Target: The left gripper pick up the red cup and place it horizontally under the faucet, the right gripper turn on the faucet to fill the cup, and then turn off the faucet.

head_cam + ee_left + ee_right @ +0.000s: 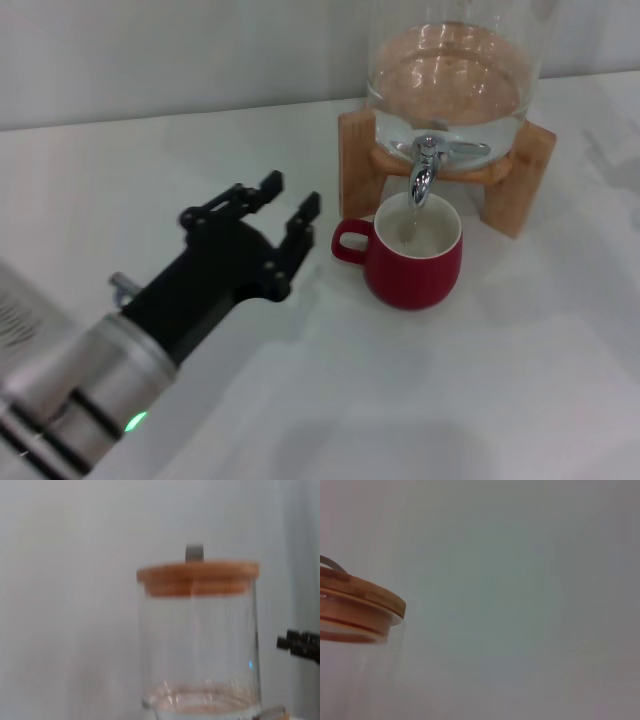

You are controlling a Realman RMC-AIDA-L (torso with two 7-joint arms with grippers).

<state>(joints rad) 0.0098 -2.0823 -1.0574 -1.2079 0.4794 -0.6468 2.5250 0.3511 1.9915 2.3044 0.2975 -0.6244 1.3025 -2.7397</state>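
Left gripper [287,205] spread beside seemingly filling red cup [412,260].

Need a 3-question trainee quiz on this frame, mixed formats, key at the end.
1. True or false: the left gripper is gripping the red cup.
2. Multiple choice: the red cup stands (A) directly under the faucet spout, (B) on the wooden lid, (C) behind the glass jar.
3. Short answer: which way does the cup's handle point relative to the left gripper?

Key:
1. False. Its jaws are open and clear of the cup, beside the handle.
2. A. The cup sits upright on the white table in front of the wooden stand.
3. Toward it.
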